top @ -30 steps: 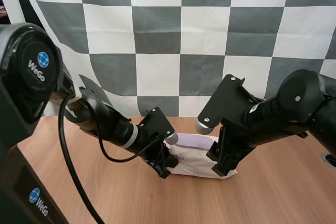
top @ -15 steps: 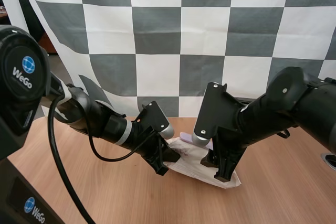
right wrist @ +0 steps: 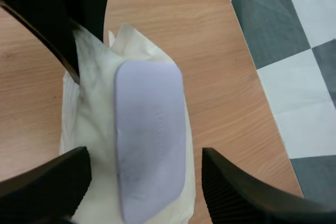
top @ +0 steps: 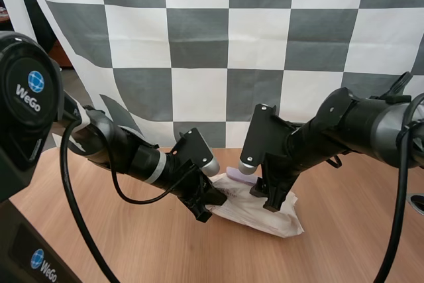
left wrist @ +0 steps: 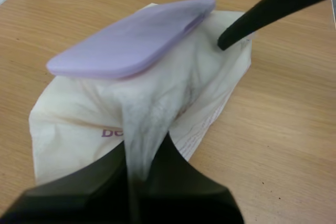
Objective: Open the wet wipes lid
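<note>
A white pack of wet wipes [top: 265,213] lies on the wooden table, its lilac lid [top: 240,177] down flat. My left gripper [top: 207,205] is shut on the pack's left end and pinches the film [left wrist: 137,145] between its tips, pulling that end up. In the right wrist view the lid [right wrist: 149,129] lies under my right gripper [right wrist: 146,157], which stands open with one finger [right wrist: 52,182] on each side of it. From the left wrist view, a right fingertip [left wrist: 231,36] hovers by the far edge of the lid [left wrist: 131,43]. My right gripper [top: 268,197] hangs just above the pack.
Bare wooden table [top: 358,236] runs to the right and in front of the pack. More free tabletop [top: 79,230] lies to the left, under my left arm.
The pack's left end has been lifted and the pack turned by my left gripper. My right gripper has left the pack's right end and moved down and back over the lid.
</note>
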`<state>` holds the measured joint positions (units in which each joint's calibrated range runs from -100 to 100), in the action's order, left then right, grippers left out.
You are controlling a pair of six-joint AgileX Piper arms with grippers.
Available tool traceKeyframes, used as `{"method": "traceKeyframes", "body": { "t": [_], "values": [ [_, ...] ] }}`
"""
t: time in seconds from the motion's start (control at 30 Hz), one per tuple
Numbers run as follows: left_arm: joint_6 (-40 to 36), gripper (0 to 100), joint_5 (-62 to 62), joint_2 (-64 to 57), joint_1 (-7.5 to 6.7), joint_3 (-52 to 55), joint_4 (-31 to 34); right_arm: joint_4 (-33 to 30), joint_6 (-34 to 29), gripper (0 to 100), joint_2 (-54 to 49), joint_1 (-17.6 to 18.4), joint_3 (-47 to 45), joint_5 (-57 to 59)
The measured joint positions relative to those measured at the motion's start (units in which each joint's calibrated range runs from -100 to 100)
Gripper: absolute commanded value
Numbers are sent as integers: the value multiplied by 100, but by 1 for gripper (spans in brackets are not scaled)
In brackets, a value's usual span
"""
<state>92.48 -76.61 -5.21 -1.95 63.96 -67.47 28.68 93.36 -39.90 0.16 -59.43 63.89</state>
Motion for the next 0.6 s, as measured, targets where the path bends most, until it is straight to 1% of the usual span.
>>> {"method": "traceKeyframes", "body": {
  "t": [0.03, 0.07, 0.1, 0.23, 0.27, 0.3, 0.33, 0.6],
  "values": [
    [0, 0, 0, 0, 0, 0, 0, 27, 49, 100, 0, 0, 0, -69],
    [0, 0, 0, 0, 0, 0, 12, 27, 67, 89, 0, 0, 0, -159],
    [0, 0, 0, 0, 0, 0, 12, 13, 67, 80, 0, 0, 0, -182],
    [0, 0, 0, 0, 0, 0, 12, 3, 65, 31, 0, 0, 0, -122],
    [0, 0, -42, 0, 0, 0, 12, 3, 65, 21, 0, 0, 0, -100],
    [0, 0, -43, 0, 0, 0, 17, 16, 65, 8, 0, 0, 0, -100],
    [0, 0, -61, 0, 0, 0, 27, 28, 65, 0, 0, 0, 0, -100],
    [0, 0, -192, 0, 0, 0, 53, 423, 86, 0, 0, 0, 0, -50]
  ]
}}
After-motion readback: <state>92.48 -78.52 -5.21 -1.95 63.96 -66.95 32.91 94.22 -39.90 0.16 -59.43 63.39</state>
